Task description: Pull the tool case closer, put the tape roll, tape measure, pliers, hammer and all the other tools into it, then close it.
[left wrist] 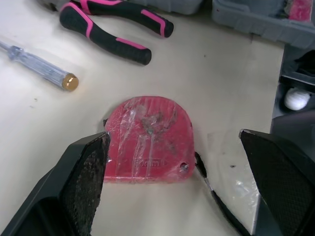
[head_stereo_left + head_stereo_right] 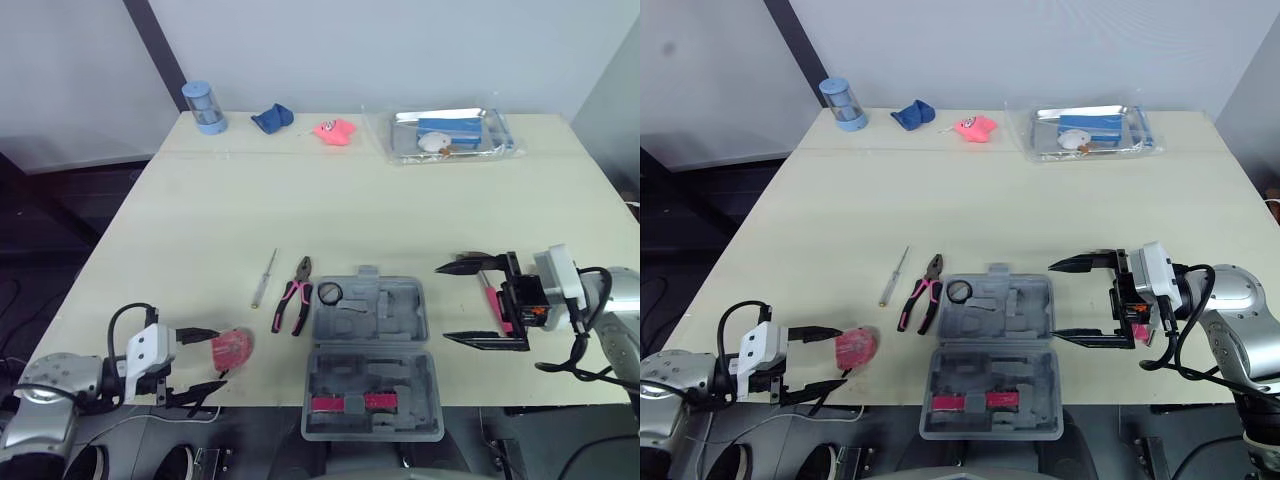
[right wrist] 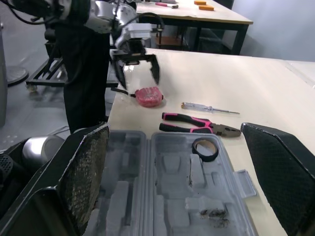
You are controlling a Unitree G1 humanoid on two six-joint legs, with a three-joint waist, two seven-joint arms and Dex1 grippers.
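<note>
Now left fingers (image 1: 83, 182), right fingers (image 3: 83, 177) wide apart, empty; one tape measure (image 1: 147, 140), one pliers (image 2: 293, 305), perhaps one hammer (image 2: 489, 297).

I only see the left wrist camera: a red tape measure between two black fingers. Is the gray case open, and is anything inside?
Observer: Yes. The tool case lies open, and a black tape roll sits in the far left corner of it.
Operator: Where is the other gripper?
Observer: The right gripper is open at the right side of the case, with its fingers pointing toward the case.
Operator: Is the hammer there?
Observer: A pink-handled tool lies on the table by that gripper. It is mostly hidden, so I cannot tell if it is the hammer.
</note>
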